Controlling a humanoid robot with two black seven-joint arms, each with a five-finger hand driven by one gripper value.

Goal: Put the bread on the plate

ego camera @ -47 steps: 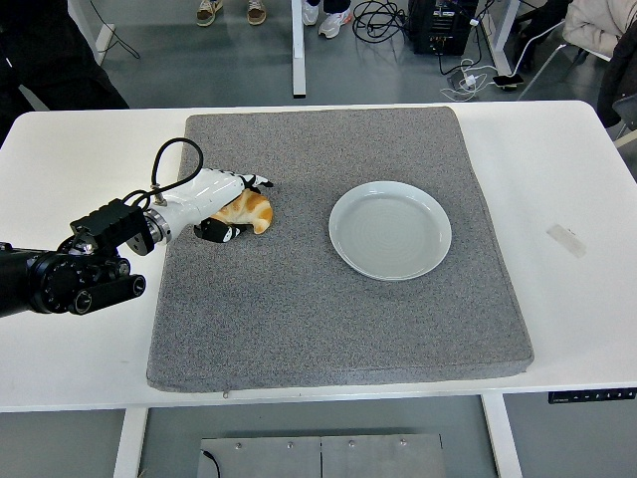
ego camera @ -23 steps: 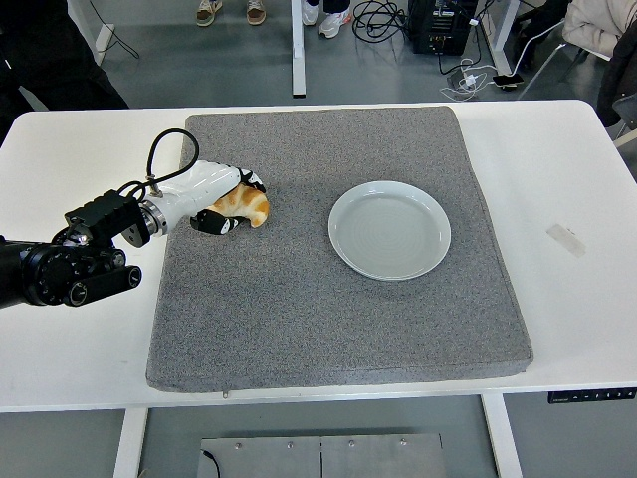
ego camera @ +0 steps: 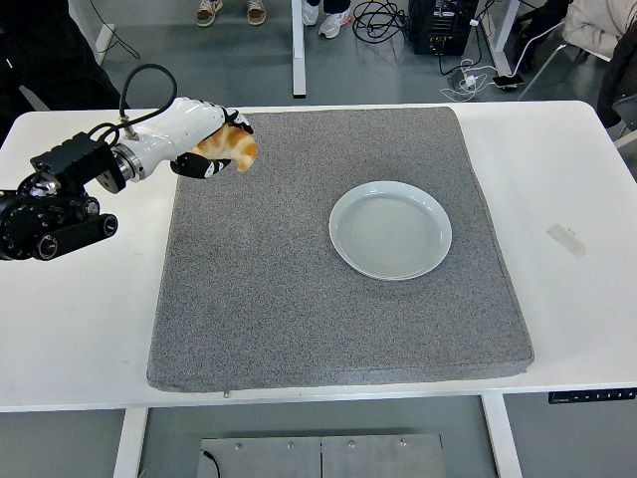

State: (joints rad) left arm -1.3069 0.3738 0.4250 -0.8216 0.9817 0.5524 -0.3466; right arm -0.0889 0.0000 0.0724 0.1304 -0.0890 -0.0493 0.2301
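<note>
The golden-brown, glossy bread roll (ego camera: 231, 149) is gripped in the left hand (ego camera: 199, 139), a white-shelled hand with black fingers (ego camera: 211, 166) that are curled closed around the roll, though much of it still shows. The roll is seen over the far left corner of the grey, rectangular felt mat (ego camera: 299, 299), and appears lifted clear of it, though the height cannot be judged with certainty. The black left arm (ego camera: 55, 214) is seen coming in from the left of the mat, over the bare white worktop (ego camera: 70, 319), with a black cable (ego camera: 139, 85) looped above the wrist. The round, pale grey-green ceramic plate (ego camera: 390, 230) lies flat on the mat, right of its centre and well apart from the roll. A small strip of pale tape (ego camera: 566, 240) is stuck to the worktop to the right of the mat. Beyond the mat's far edge, a grey floor is seen with cables (ego camera: 378, 15) and a person's shoes (ego camera: 231, 11).
</note>
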